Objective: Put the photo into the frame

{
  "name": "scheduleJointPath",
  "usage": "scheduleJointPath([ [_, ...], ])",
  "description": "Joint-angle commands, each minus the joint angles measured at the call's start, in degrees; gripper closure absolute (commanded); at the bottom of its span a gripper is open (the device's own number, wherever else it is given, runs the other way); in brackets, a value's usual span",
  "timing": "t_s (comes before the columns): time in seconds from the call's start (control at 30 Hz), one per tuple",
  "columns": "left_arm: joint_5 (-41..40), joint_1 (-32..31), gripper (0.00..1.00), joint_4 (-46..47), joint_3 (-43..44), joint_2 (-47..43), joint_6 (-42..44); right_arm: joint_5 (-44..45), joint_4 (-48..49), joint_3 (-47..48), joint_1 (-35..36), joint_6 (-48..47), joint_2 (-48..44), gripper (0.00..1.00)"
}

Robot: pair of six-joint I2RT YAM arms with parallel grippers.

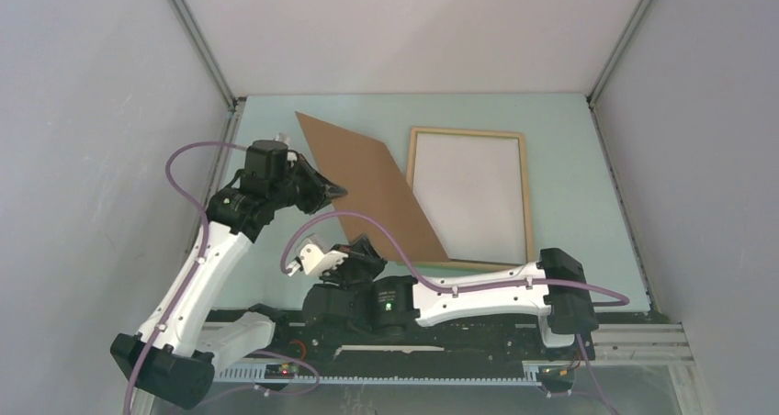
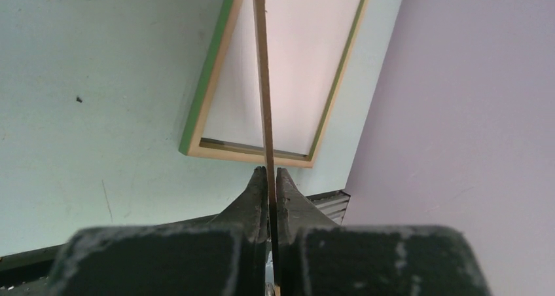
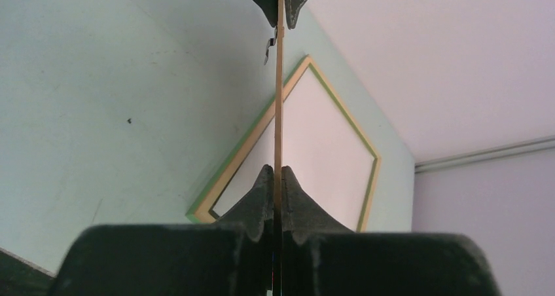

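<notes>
You have the photo pinched by both arms, brown board back facing up in the overhead view, so none of its printed side shows. Your left gripper is clamped on the photo's edge at about 9 o'clock, and your right gripper is clamped on its near edge at about 6 o'clock. In each wrist view the board runs edge-on as a thin tan line straight out from between the closed black fingers, with no gap showing on either side of it. From your right wrist you can see the left gripper's fingertips gripping the far end of that same edge at 12 o'clock. The board is held up off the pale green table, which shows beneath it in both wrist views. The frame lies flat on the table at about 3 o'clock from the photo, light wood face up, a green outer side visible along its rail from the left wrist. Its long sides run roughly from 12 to 6 o'clock. In the overhead view the photo's right corner overlaps the frame's rail at about 7 o'clock. Whether the board touches the frame there, you cannot tell.
</notes>
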Motion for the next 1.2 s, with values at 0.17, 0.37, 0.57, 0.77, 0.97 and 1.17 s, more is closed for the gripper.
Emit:
scheduleJointPath([
  [0.17, 7.67, -0.14, 0.50, 10.88, 5.64, -3.89, -0.03, 6.08, 15.12, -2.16, 0.32, -12.83, -10.22, 1.00],
  [0.37, 6.33, -0.13, 0.03, 10.57, 9.05, -5.51, 7.87, 6.08, 41.41, -11.46, 0.30, -31.19, -17.89, 1.00],
  [0.57, 1.32, -0.07, 0.00, 5.40, 16.27, -8.02, 18.32, 0.48, 29.12, -11.89, -2.58, -16.08, -24.44, 1.00],
  [0.77, -5.09, 0.01, 0.00, 4.20, 18.04, -12.58, 26.47, -12.57, 10.00, -14.94, -10.86, 10.28, -36.10, 1.00],
  [0.97, -7.01, -0.01, 0.00, 4.69, 17.15, -13.84, 31.02, -38.97, 9.07, -27.52, -32.21, 29.91, -53.16, 1.00],
  [1.17, -2.90, 0.00, 0.00, 7.64, 13.16, -11.46, 30.77, -60.92, 12.97, -42.00, -54.56, 45.12, -66.07, 1.00],
])
